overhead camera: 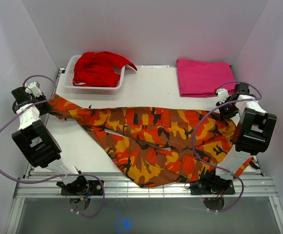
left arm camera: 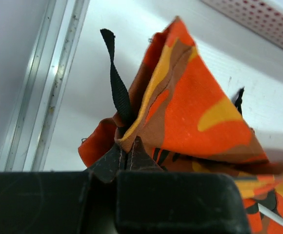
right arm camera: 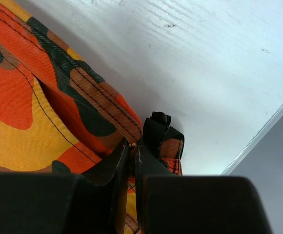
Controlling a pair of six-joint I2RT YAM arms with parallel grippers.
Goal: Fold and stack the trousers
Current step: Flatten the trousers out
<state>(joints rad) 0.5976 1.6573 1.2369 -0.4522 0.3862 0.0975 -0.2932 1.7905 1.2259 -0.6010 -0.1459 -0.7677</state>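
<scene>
- Trousers (overhead camera: 151,141) lie spread across the counter (overhead camera: 146,87), narrow end at the far left and the wide bulk toward the near right, where a fold reaches the front edge.
- Your left end effector (left arm camera: 127,161) is clamped tight on the narrow end. The cloth bunches up out of the pinch, and a black strap (left arm camera: 117,83) sticks up beside it.
- Your right end effector (right arm camera: 134,156) is closed on a stitched edge at the right side, with a small black tab caught at the tips. Whether this is the waistband, I cannot tell.
- Reading: you hold opposite ends so the garment can be drawn out lengthwise and flattened before any fold. The far edge runs fairly straight between the two grips, but the near part sags in wrinkles.
- The basket (overhead camera: 68,78) with the red garment (overhead camera: 100,68) sits at the far left and the pink cloth (overhead camera: 202,75) at the far right. Both are apart from the trousers, which leaves the middle as working area.
- Judgement: folding has not begun. The pink cloth, already folded, is the likely place to stack.
- Risk: the left grip takes only a bunched tip, which could slip under tension.
</scene>
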